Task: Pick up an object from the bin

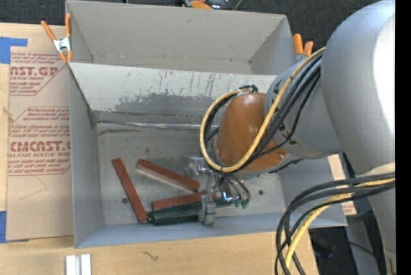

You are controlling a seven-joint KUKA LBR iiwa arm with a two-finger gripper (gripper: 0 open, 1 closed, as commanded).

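Dark green bar — long, slim

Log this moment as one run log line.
gripper: low in bin, front | at: right end of dark green stick | beside: red-brown sticks | grasp: cannot tell

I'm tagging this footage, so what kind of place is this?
Probably a robotics lab or test cell: a cabled robot arm reaches into a grey metal bin, its gripper low beside reddish-brown sticks near the bin's front.
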